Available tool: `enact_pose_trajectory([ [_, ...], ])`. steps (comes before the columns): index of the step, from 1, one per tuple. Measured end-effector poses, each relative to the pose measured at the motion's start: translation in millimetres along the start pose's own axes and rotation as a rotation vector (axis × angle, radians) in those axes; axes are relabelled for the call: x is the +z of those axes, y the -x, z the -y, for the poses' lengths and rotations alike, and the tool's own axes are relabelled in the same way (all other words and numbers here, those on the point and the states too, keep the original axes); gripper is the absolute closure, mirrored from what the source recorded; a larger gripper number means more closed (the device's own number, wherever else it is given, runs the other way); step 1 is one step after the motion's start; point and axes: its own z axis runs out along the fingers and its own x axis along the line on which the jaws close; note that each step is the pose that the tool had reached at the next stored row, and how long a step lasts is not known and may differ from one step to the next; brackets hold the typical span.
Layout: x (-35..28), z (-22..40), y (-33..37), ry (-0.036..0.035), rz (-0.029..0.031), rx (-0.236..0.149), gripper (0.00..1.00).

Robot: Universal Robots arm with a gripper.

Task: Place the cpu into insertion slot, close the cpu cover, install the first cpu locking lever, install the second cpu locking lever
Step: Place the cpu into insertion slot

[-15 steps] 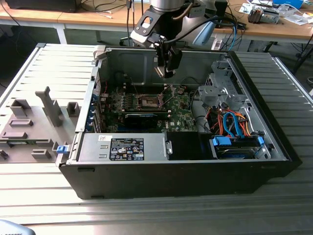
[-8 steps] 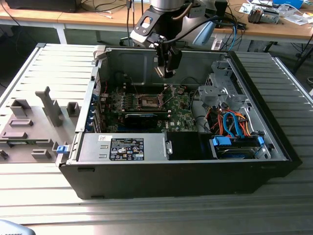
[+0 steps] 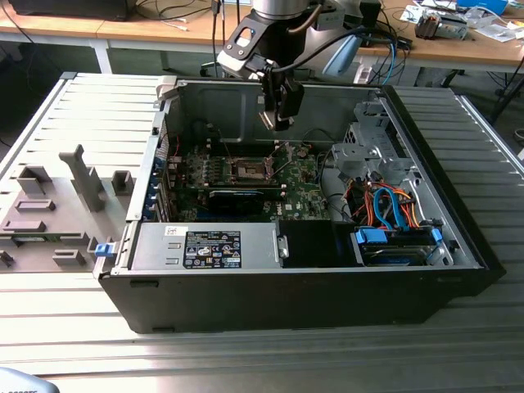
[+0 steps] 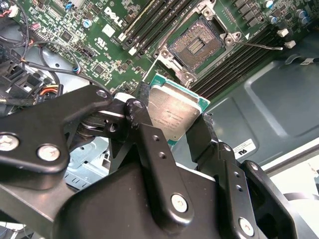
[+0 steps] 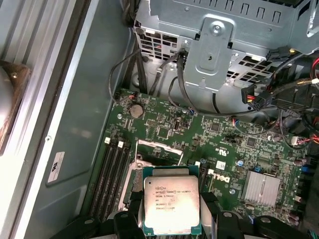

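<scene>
The black two-fingered tool is clamped on the cpu, a small flat square chip with a dull silver-grey metal top and a green edge. One black finger presses on each of two opposite sides. In the first wrist view the cpu sits level between the finger pads with its printed top facing the camera.

From where I stand, the tool hangs in the air inside the open case, near the back wall and clear of the board beneath it. The insertion slot, a small square socket with a dark centre and a silver metal rim, lies uncovered on the green motherboard. The chip is held apart from the slot, not seated in it. A thin metal rod sticks out sideways from the socket's rim. Long black memory slots run just beside the socket.

Further out there is a silver perforated drive cage with dark cables trailing from it, and a small ribbed silver heat sink. The big black computer case lies on its side on the ribbed grey metal desk. Blue and orange cables bunch at the exterior view's right, and a grey tray of blocks sits at the exterior view's left
</scene>
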Motion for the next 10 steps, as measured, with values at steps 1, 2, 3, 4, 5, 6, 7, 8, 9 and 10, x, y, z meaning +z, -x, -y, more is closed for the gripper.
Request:
enact_pose_trajectory([
  [1,0.0,0.0,0.0,0.0001,0.0002,0.001,0.45],
  [2,0.0,0.0,0.0,0.0,0.0003,0.003,0.45],
  [3,0.0,0.0,0.1,0.0001,0.0005,0.005,0.45],
  [4,0.0,0.0,0.1,0.0001,0.0008,0.008,0.45],
  [5,0.0,0.0,0.1,0.0002,0.001,0.011,0.45],
  [6,0.0,0.0,0.2,0.0002,0.0012,0.013,0.45],
  [7,0.0,0.1,0.2,0.0002,0.0013,0.015,0.45],
  [8,0.0,0.1,0.2,0.0003,0.0015,0.016,0.45],
  [9,0.1,0.1,0.3,0.0003,0.0017,0.019,0.45],
  [10,0.1,0.1,0.3,0.0004,0.0018,0.02,0.45],
])
